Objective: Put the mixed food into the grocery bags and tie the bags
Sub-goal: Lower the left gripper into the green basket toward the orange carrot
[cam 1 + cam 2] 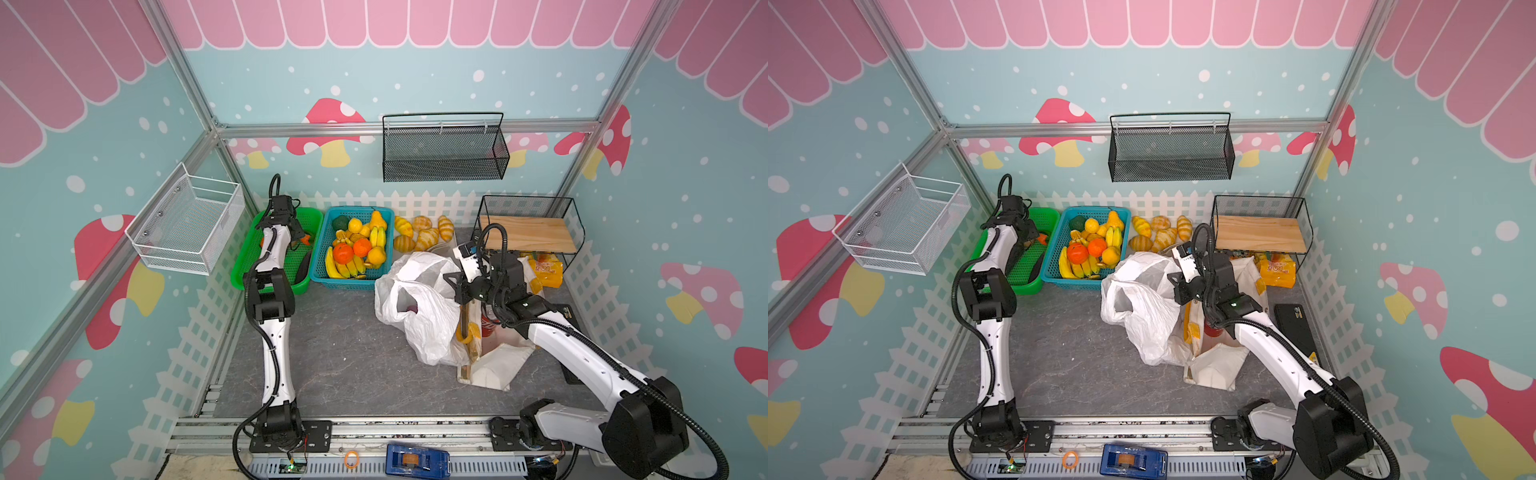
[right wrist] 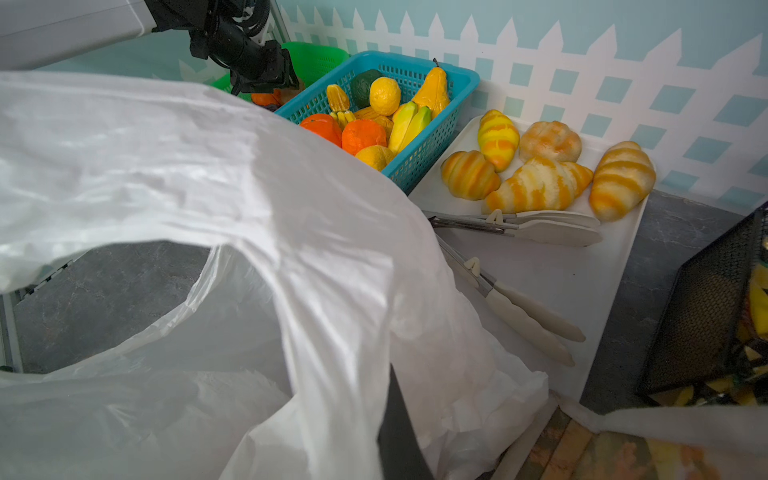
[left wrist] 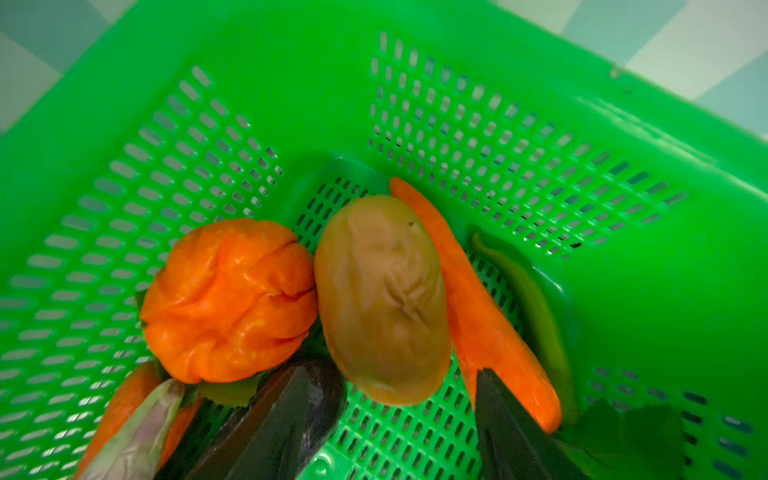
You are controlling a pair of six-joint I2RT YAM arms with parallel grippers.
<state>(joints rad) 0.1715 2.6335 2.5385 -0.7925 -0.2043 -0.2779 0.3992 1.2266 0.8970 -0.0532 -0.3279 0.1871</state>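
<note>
Straddling a potato (image 3: 380, 299) with my left end effector (image 3: 408, 370) wide, I clamp the white plastic bag (image 2: 249, 174) in my right end effector (image 1: 453, 279)

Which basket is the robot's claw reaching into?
The green basket with vegetables: the left claw is open around a brown potato there. The blue basket beside it holds fruit.

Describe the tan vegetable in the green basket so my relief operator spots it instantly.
Find the green basket at the back left, beside the blue fruit basket. Inside, the wrinkled tan potato lies between a round orange vegetable and a carrot; only it is brown.
</note>
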